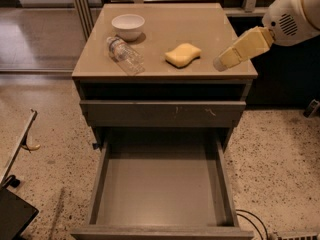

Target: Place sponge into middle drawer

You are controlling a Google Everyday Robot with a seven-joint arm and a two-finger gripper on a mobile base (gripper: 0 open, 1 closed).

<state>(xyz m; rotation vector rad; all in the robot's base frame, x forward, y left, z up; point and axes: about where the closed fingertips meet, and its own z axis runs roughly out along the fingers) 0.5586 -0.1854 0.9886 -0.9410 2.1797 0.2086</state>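
Note:
The pale yellow sponge [183,54] lies on the cabinet top, right of centre. The middle drawer [159,186] is pulled wide open below, and its plain flat floor is bare. My gripper [223,61] reaches in from the upper right. It hovers over the right edge of the cabinet top, a short way right of the sponge and not touching it. It holds nothing that I can see.
A white bowl [128,26] and a clear plastic bottle [125,55] lying on its side are on the left of the cabinet top [215,24]. The drawer above with pale scratch marks [162,113] is nearly shut. A cable [250,219] lies on the speckled floor at lower right.

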